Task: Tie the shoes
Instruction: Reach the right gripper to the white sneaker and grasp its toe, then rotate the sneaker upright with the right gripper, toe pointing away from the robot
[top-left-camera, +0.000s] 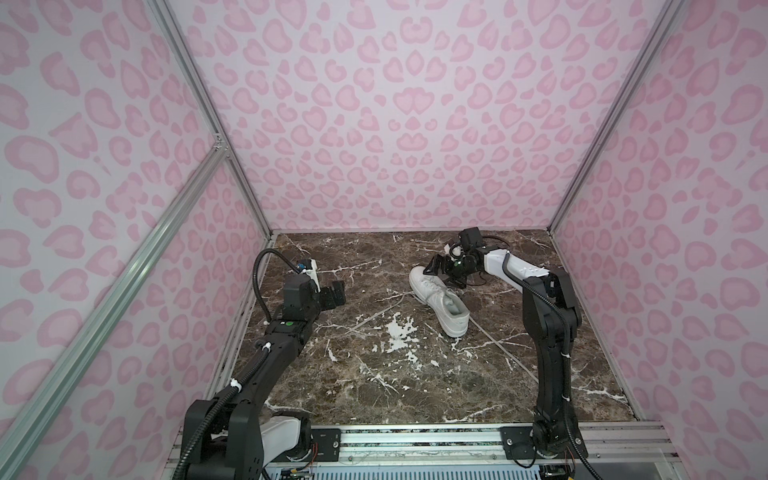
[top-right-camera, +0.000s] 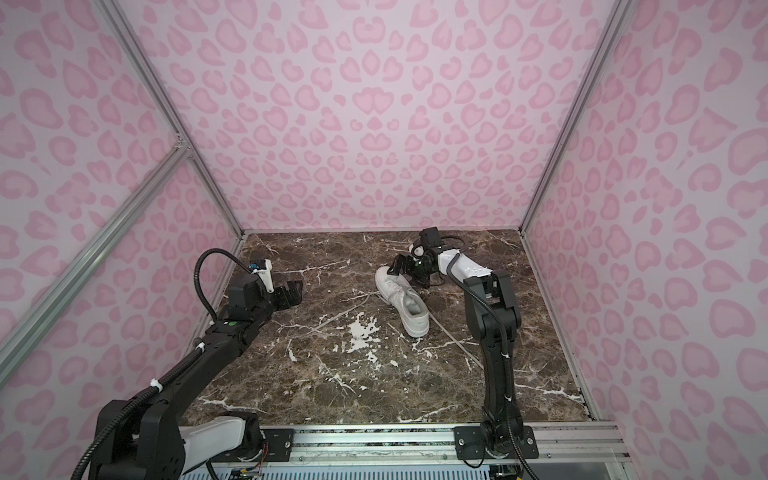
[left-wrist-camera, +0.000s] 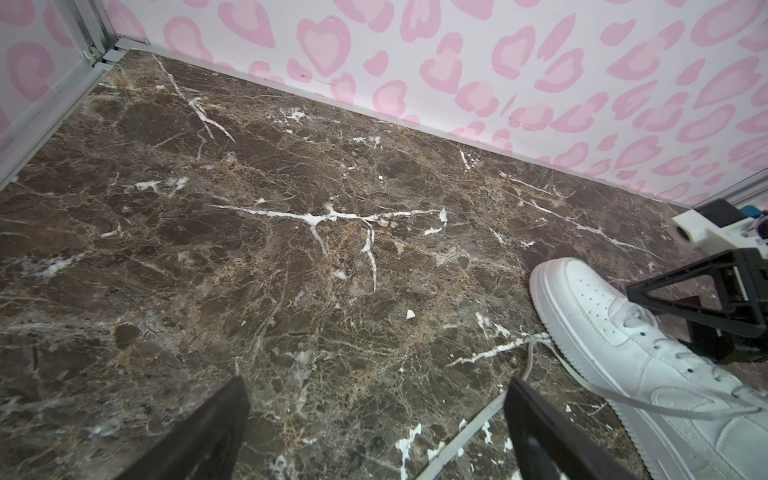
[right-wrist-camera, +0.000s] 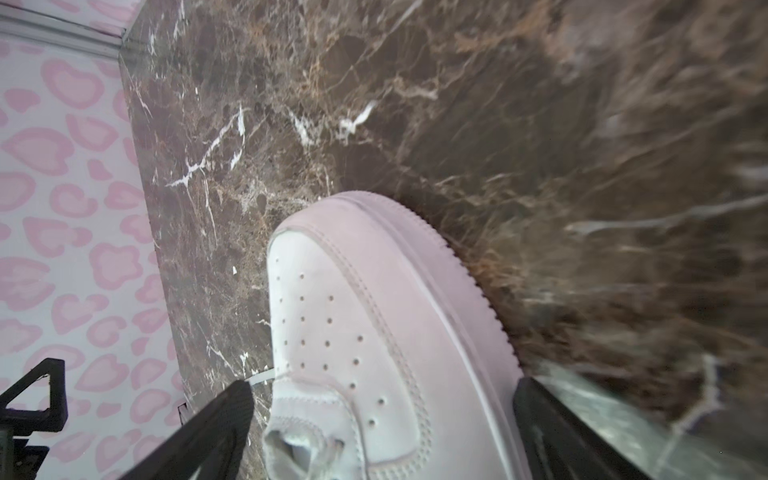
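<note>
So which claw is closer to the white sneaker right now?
Right. The right claw hangs open over the sneaker's toe end; the left claw, also open, is well off to its left.

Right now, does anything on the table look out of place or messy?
Only the sneaker: its laces are untied, one trailing loose across the marble table. The shoe also lies at an angle. Nothing looks spilled or damaged.

Smooth white leather-look sneaker (top-left-camera: 438, 299), glossy veined marble-look tabletop (top-left-camera: 374, 395), ribbed bare-metal rail (top-left-camera: 415, 435), matt printed walls (top-left-camera: 415, 124)
</note>
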